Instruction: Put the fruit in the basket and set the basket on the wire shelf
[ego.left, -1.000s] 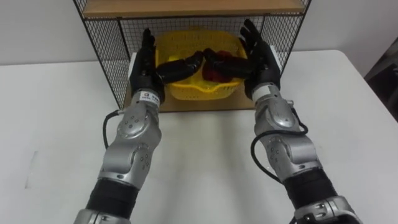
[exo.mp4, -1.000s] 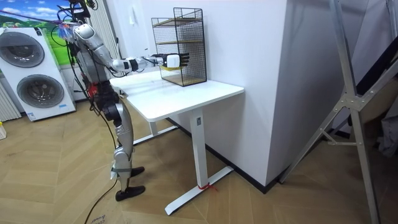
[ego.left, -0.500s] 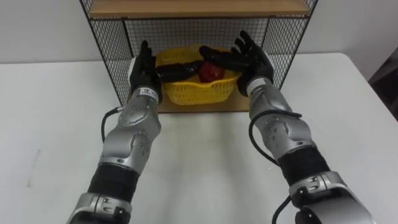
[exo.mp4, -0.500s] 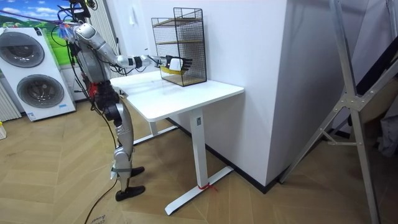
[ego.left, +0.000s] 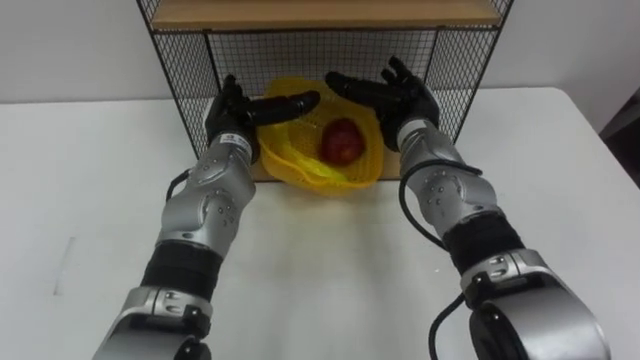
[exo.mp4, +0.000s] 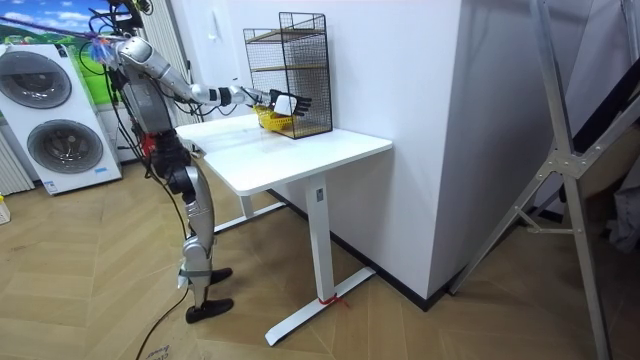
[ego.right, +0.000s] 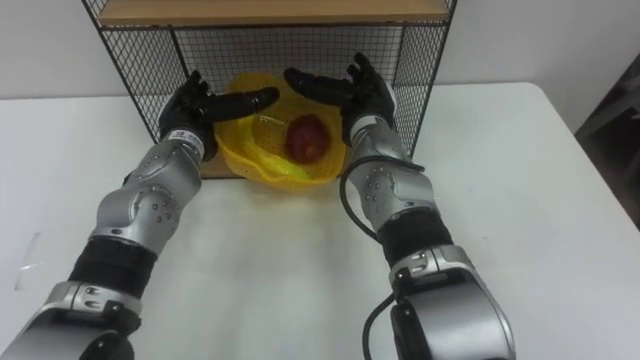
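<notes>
A yellow basket (ego.left: 300, 165) sits in the lower compartment of the black wire shelf (ego.left: 180, 60), tipped toward me with its front rim hanging over the shelf's wooden base. A red fruit (ego.left: 342, 138) lies inside it. My left hand (ego.left: 232, 110) is at the basket's left side with straight fingers, its thumb reaching over the rim. My right hand (ego.left: 405, 100) mirrors it at the right side, thumb stretched over the back rim. In the room view I stand at the white table's end with both arms stretched out to the wire shelf (exo.mp4: 300, 80).
The shelf stands at the back of a white table (ego.left: 330, 270), against the wall, with a wooden board (ego.left: 320, 12) above the basket. Washing machines (exo.mp4: 50, 120) stand at the room view's left.
The basket has tipped forward, its opening now facing me and the red fruit plainly showing. Both hands have shifted downward along its rim, thumbs over the top.
</notes>
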